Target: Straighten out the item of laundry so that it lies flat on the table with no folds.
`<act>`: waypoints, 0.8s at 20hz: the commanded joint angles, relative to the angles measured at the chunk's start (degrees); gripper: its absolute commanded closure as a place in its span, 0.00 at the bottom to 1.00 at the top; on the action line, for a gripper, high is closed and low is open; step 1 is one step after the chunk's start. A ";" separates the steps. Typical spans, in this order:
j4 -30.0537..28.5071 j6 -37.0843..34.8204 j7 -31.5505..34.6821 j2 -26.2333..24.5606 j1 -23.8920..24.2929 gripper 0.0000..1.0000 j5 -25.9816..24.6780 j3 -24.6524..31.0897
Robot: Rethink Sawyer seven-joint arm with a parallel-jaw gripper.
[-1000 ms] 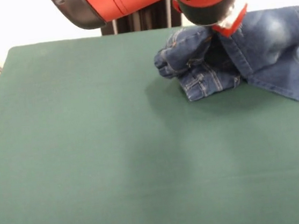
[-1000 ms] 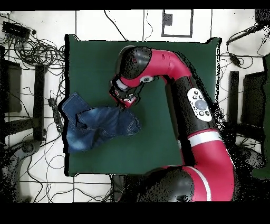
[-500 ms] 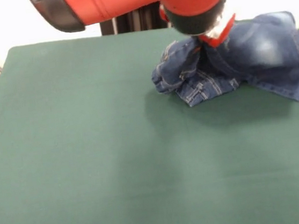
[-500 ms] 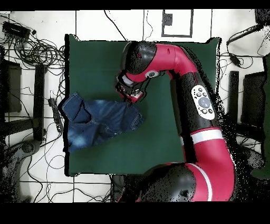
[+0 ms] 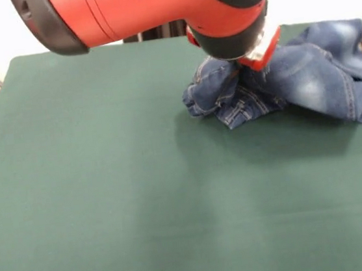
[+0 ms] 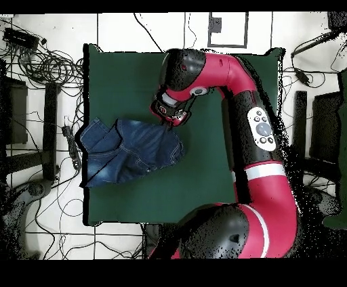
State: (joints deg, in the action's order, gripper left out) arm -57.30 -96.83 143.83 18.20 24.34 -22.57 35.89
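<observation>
Green felt-like cloth covered the whole table (image 5: 109, 196) — one big rectangle, bare over most of its area. Round it in the overhead view: pale tiled floor (image 6: 129, 30), cable tangles (image 6: 41, 57) on the left side, dark equipment at both edges.

One pair of jeans (image 6: 132, 150), blue denim w/ faded patches, lay near the table's left edge in the overhead view; one corner of the fabric reached that edge or hung just over it. In the front view the jeans (image 5: 292, 80) sat at the far right, bunched and folded at the end under the arm, the rest spreading toward the right edge.

One red-and-black arm (image 6: 261, 128), one gripper (image 6: 169, 116) — it sat at the bunched end of the jeans, touching the denim. Fingers were clamped. Plenty of open cloth beside and in front of the jeans.
</observation>
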 commanded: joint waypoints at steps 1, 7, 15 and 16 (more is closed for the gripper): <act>2.68 -0.93 -15.88 0.17 -2.59 1.00 -1.24 3.10; 4.69 -0.72 -16.31 -0.75 -3.47 1.00 -2.17 2.37; 4.15 0.68 -16.02 -0.37 -3.42 0.00 -2.54 1.92; 4.20 0.73 -16.10 -0.35 -3.42 0.00 -2.63 1.91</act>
State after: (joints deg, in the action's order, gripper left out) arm -53.94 -96.83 143.77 16.86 22.86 -23.26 35.91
